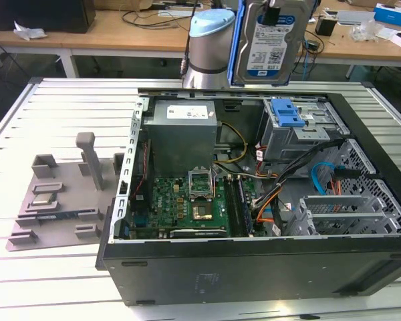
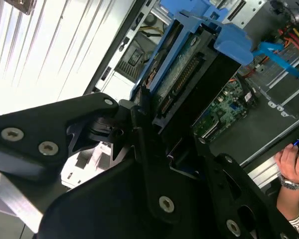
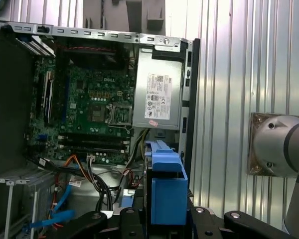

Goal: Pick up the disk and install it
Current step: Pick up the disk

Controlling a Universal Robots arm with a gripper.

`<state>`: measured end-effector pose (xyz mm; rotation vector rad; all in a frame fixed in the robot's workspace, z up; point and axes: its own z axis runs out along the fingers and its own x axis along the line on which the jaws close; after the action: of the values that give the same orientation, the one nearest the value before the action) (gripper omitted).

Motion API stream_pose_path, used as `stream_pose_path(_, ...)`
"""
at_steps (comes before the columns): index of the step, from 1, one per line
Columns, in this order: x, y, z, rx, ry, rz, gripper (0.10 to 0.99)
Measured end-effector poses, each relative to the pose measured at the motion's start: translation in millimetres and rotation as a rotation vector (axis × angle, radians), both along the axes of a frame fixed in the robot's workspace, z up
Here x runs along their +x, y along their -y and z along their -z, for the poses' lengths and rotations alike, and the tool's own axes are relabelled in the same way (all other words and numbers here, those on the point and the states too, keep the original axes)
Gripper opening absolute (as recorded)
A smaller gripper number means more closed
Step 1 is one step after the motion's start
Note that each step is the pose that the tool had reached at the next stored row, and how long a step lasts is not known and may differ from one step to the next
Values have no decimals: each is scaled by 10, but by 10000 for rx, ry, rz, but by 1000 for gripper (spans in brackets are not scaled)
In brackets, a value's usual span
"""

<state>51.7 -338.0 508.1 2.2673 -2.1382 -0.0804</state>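
Your end effector (image 2: 172,144) is clamped on the flat silver hard drive with the blue plastic frame (image 1: 267,43), with its black fingers (image 2: 142,144) pinching the drive's edges. The drive hangs in the air at about 1 o'clock in the exterior view, well clear of the open black computer case (image 1: 254,267).

That's an edge-only grip, so I'd guess any bump on the way in could twist it or drop it onto the green motherboard (image 1: 187,200).

Below it, at 2 o'clock inside the case, sits the grey metal drive cage with its blue latch (image 1: 291,114). Come in crooked and the frame will probably jam there. The loose orange and black cables (image 1: 271,200), at 7 o'clock from the cage, could snag too.

Also, the second wrist view has a person's hand (image 2: 294,162) out by the case edge, so mind that.
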Motion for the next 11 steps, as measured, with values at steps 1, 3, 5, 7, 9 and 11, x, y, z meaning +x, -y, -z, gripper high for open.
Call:
stream_pose_path(1,46,0,0,0,0,3,365)
stream_pose_path(3,168,0,0,0,0,2,365)
stream_pose_path(5,221,-1,0,0,-1,1,365)
stream_pose_path(7,313,-1,0,0,0,0,365)
stream_pose_path(9,364,-1,0,0,-1,2,365)
stream_pose_path(11,436,-1,0,0,-1,2,365)
